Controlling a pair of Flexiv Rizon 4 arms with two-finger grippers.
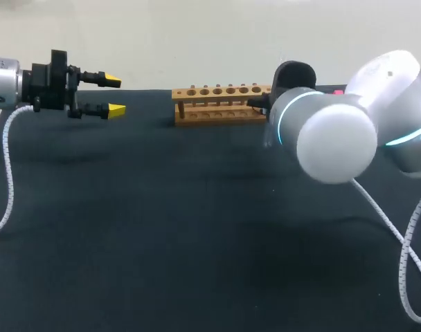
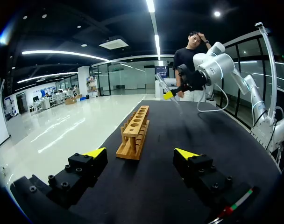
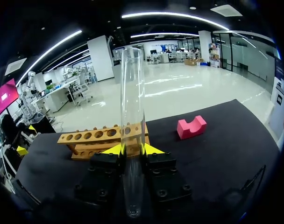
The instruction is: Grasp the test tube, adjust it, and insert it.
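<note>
Right, the right gripper (image 3: 132,150) first: both yellow tips pinch the glass test tube (image 3: 132,93) from two sides with a narrow gap. The tube crosses the fingers at their tips, open mouth pointing away from the gripper body. Just ahead of it is the wooden rack (image 3: 93,137), lying lengthwise on the black table (image 3: 226,154). A pink block (image 3: 191,127) lies beside the rack's end, apart from it.

In the left wrist view the tube is tilted and held up off the table, past the far end of the rack. In the head view the right arm (image 1: 335,135) hides its own gripper.

The left gripper (image 2: 141,153) is spread wide with nothing between the fingers (tips well apart in the head view too). It hangs above the table, and the rack lies ahead of it, nearer its left finger.
</note>
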